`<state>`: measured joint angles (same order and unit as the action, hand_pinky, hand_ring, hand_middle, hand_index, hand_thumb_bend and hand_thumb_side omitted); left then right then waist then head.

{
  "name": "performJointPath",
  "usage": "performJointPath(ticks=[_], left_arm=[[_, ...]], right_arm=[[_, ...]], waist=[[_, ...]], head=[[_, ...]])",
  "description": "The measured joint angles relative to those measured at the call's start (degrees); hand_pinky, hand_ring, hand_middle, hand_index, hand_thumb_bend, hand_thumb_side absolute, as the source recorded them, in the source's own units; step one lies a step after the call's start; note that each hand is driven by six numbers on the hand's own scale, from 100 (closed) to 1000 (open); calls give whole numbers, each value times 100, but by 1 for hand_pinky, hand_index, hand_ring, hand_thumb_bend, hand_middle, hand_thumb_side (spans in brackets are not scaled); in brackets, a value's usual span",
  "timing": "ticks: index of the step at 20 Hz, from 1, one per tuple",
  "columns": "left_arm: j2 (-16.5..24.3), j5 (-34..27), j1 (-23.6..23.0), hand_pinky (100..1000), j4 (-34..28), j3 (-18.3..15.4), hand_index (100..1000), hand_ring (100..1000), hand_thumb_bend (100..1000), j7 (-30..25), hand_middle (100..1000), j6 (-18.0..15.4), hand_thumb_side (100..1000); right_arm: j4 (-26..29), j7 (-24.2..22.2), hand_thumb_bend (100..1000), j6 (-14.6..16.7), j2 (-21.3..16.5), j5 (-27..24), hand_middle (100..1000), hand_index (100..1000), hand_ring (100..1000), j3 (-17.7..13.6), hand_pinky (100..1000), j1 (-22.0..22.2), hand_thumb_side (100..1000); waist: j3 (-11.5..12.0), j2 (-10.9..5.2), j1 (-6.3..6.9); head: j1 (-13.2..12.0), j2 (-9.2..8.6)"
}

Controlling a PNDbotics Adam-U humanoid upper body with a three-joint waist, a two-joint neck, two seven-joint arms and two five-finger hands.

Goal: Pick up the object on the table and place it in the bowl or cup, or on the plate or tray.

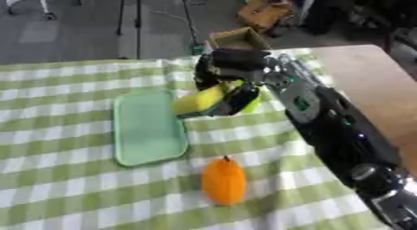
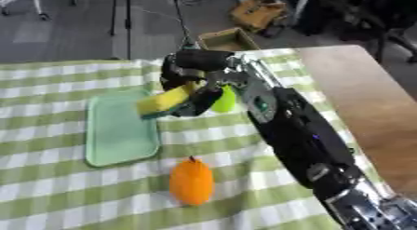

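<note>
Nearest the camera, the robot's right arm (image 1: pixel 342 136) comes in from the lower right corner, black with silver joints, and stretches up and leftward across the table. To its left, on the near part of the green-and-white checked tablecloth (image 1: pixel 65 192), lies an orange fruit-shaped object (image 1: pixel 224 181) with a small dark stem at its far end; it rests on the cloth on its own, near the tray's near right corner but apart from it. Farther back and to the left lies a pale green rectangular tray (image 1: pixel 146 131) with rounded corners, flat on the cloth, its long side running near to far. At the tray's far right edge the right hand (image 1: pixel 232 77) has its dark fingers curled round a yellow object (image 1: pixel 199 99), elongated and tilted, whose left end reaches over the tray's right rim; whether it touches the tray cannot be told. A yellow-green patch shows just behind the fingers on the right side. To the right of the cloth a bare brown tabletop (image 1: pixel 366 80) is exposed. Beyond the table's far edge, a cardboard box (image 1: pixel 238 38) sits on the grey floor.
</note>
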<state>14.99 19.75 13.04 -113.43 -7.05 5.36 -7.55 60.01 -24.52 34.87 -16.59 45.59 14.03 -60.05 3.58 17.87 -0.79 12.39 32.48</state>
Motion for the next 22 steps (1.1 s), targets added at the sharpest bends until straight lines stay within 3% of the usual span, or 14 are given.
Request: performJointPath(ticks=[1, 6, 8, 9, 10, 11, 12, 13, 18, 22], left_arm=[[-4, -17, 21, 821, 0, 22, 860, 708, 377, -24, 764, -7, 1000], [-51, -101, 105, 820, 0, 89, 860, 708, 373, -101, 764, -32, 1000], [-54, -113, 112, 820, 0, 102, 860, 708, 372, -121, 764, -42, 1000], [-62, -118, 114, 820, 0, 115, 860, 708, 372, -131, 764, -47, 1000], [-77, -126, 117, 819, 0, 125, 860, 708, 373, -140, 764, -47, 1000], [-91, -133, 121, 819, 0, 127, 860, 709, 372, -152, 764, -49, 1000], [-98, -140, 127, 819, 0, 134, 860, 709, 372, -163, 764, -51, 1000], [-98, -152, 135, 819, 0, 146, 861, 709, 374, -175, 764, -52, 1000], [-98, -163, 145, 819, 0, 159, 860, 709, 376, -195, 764, -68, 1000], [-98, -165, 145, 818, 0, 160, 860, 709, 376, -204, 764, -74, 1000]], right_arm=[[-181, 147, 193, 5, 120, 202, 425, 525, 385, -73, 301, -48, 100], [-803, 1137, 137, -190, 539, 1039, 506, 624, 494, -433, 462, -182, 142], [-972, 1477, 176, -282, 664, 1268, 551, 669, 545, -517, 539, -208, 228], [-1056, 1604, 271, -313, 720, 1354, 630, 757, 645, -540, 652, -216, 383], [-1139, 1685, 314, -325, 777, 1415, 683, 806, 700, -559, 706, -227, 441], [-1211, 1723, 360, -313, 823, 1456, 741, 855, 750, -562, 755, -231, 486], [-1280, 1727, 360, -281, 866, 1498, 741, 855, 750, -561, 755, -241, 486], [-1327, 1702, 444, -236, 895, 1532, 854, 948, 842, -557, 862, -244, 569], [-1399, 1333, 463, 59, 932, 1580, 883, 964, 870, -530, 904, -246, 593], [-1399, 1094, 449, 68, 925, 1580, 891, 968, 880, -524, 917, -247, 595]], waist=[[49, 0, 0], [211, 0, 1], [234, 0, 1], [244, 0, 1], [248, 0, 1], [249, 0, 1], [250, 0, 1], [250, 0, 1], [247, 0, 1], [223, 0, 1]], head=[[43, -25], [227, -88], [274, -103], [295, -106], [309, -110], [322, -122], [328, -128], [331, -130], [345, -133], [345, -133]])
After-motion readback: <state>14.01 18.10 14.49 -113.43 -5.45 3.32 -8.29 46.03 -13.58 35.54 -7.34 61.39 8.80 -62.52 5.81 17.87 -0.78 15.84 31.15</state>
